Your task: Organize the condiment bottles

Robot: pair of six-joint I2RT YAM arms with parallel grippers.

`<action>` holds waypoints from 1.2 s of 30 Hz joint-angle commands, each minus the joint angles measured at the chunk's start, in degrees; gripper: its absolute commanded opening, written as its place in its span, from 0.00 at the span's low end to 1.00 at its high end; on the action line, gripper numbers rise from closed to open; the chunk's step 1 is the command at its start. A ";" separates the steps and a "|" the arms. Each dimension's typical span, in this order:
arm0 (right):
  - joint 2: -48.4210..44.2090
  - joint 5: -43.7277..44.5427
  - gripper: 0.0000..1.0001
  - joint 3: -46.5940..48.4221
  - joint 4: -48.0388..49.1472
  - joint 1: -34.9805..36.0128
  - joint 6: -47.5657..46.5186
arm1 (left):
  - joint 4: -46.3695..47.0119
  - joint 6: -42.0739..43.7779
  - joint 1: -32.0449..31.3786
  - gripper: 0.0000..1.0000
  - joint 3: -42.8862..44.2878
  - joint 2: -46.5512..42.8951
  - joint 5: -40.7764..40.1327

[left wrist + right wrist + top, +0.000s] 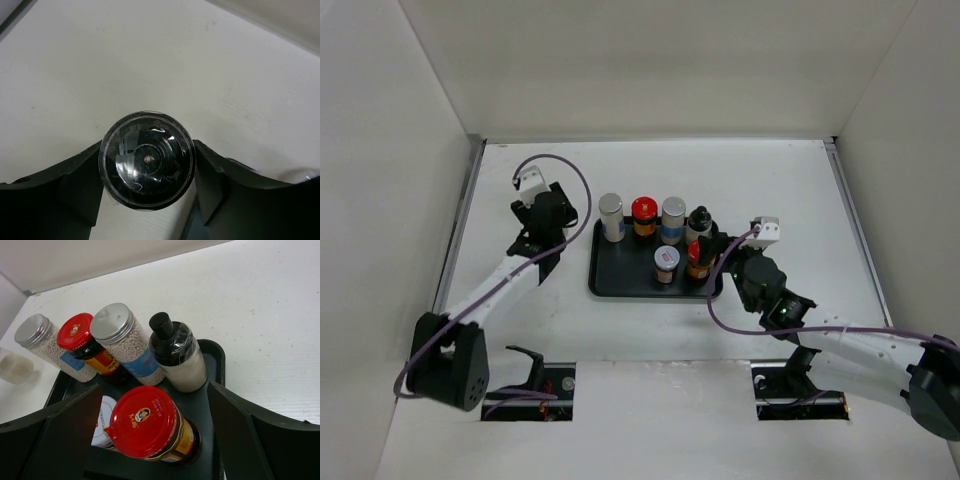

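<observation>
Top view, tray: the black tray [620, 272] sits mid-table and carries six bottles.
Top view, back row: a left silver-capped jar [611, 215], a small red-capped jar [643, 214], a second silver-capped jar [673, 215] and a black-topped jar [699, 222] stand upright side by side.
Top view, front row: a white-capped jar [666, 262] stands just beside a large red-capped jar [696, 260], in the right half of the tray.
Top view, arms: the left gripper [548, 215] is over bare table [800, 200] left of the tray. The right gripper [715, 255] is at the tray's right end.
Left wrist view, last bottle: a dark-capped jar [147, 160] is held above the table, off the tray, seen from straight above.
Left wrist view, tool: the fingers [75, 185] flank this jar and meet its outline on both sides. They are clamped on it.
Right wrist view, tool: the jaws stand released, wide of the large red-capped jar on both sides and touching nothing.
Progress: six of seven look placed, so the task seems nearly done.
Left to do: by this judgement, carry the dark-capped jar to the free front-left part of the tray.
</observation>
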 commanded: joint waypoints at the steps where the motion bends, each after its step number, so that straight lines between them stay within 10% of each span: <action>1: -0.87 -0.32 0.92 0.42 3.41 0.73 -0.61 | 1.18 0.48 -5.67 0.35 -1.93 -9.33 -3.81; 15: -1.31 -0.23 0.92 -0.37 4.20 -0.07 -0.35 | -4.39 -5.58 -39.52 0.36 -4.75 -14.02 -14.35; 30: -1.66 0.38 0.93 -0.55 4.47 -0.07 -0.70 | 11.00 -5.32 -42.08 0.45 -9.14 -1.36 -14.10; 33: -1.31 -0.05 0.93 -0.63 4.21 -0.07 -0.26 | 11.36 -5.23 -42.26 0.58 -9.67 -1.70 -14.27; 36: -1.48 0.38 0.95 -0.55 4.38 -0.07 -0.70 | 11.80 -5.14 -42.35 1.00 -10.63 -3.72 -14.88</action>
